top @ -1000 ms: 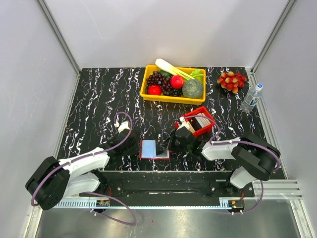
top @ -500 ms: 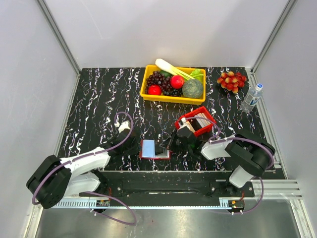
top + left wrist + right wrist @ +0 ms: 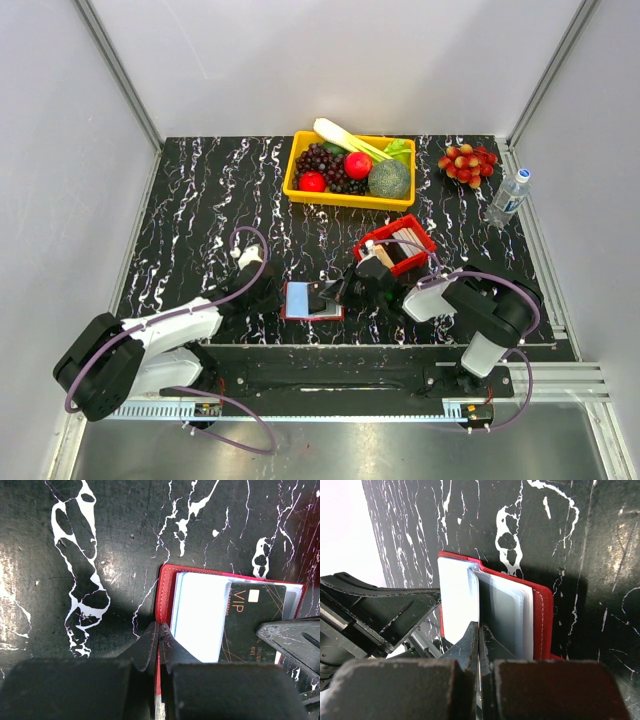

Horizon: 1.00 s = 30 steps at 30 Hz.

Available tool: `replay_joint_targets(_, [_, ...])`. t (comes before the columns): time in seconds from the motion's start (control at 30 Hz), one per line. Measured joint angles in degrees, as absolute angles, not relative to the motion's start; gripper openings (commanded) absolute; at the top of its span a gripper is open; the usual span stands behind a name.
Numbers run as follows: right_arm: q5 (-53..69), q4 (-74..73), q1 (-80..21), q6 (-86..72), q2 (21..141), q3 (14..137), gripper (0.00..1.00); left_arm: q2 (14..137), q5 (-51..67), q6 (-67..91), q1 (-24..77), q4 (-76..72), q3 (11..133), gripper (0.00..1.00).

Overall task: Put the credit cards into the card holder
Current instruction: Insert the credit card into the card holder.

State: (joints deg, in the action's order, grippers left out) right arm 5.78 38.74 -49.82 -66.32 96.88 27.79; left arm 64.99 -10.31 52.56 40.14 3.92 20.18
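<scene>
- Black counter (image 3: pixel 190 200) veined with white, boxed in by pale grey walls (image 3: pixel 330 60) along the far, left and right edges; both arm bases bolted along the near edge.
- Near the near edge, about midway along it: card holder (image 3: pixel 300 300), lying open, dark red cover down, pale blue-grey leaves up.
- At the holder's left edge: left claw (image 3: pixel 160 628), fingers drawn narrow, pinching the rim of the red cover.
- At the holder's right edge: right claw (image 3: pixel 479 628), fingers likewise pressed narrow, clamped on a thin black card (image 3: pixel 252 622) marked VIP in gold.
- Black card tilted up over the right part of the pale leaves, its left end overlapping them just beside a bare pale sleeve; cannot tell whether tucked into a pocket or only resting on top.
- Claws facing each other across the holder, close together, with the holder between them.
- Right of centre, just beyond the right arm: red tray (image 3: pixel 415 222), open-topped, holding more credit cards (image 3: pixel 405 243) standing on edge, tan and whitish.
- Against the middle of the far edge: yellow bin (image 3: pixel 340 199), filled with dark grapes (image 3: pixel 322 162), red fruits (image 3: pixel 357 165), a round green vegetable (image 3: pixel 389 180) and a pale stalk (image 3: pixel 338 133) lying across the top.
- Near the far right corner: loose grape bunch (image 3: pixel 466 162), red and green, on bare counter.
- At the right edge, just nearer than that bunch: water bottle (image 3: pixel 507 200), clear, blue-capped.
</scene>
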Motion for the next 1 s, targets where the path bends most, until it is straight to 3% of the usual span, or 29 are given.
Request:
replay_joint_targets(0.3, [3.77,31.22,-50.04,-66.52,91.61,27.75,0.00,63.35,-10.26,52.84,40.14,3.95,19.73,0.00])
replay_joint_targets(0.57, [4.97,35.29,-50.04,-67.59,98.24,30.41,0.00,63.37,-10.35,53.01,40.10,3.84,19.33,0.00])
replay_joint_targets(1.0, [7.27,31.94,-50.04,-66.28,98.98,33.58,0.00,63.35,-10.61,53.08,40.10,3.86,19.29,0.00])
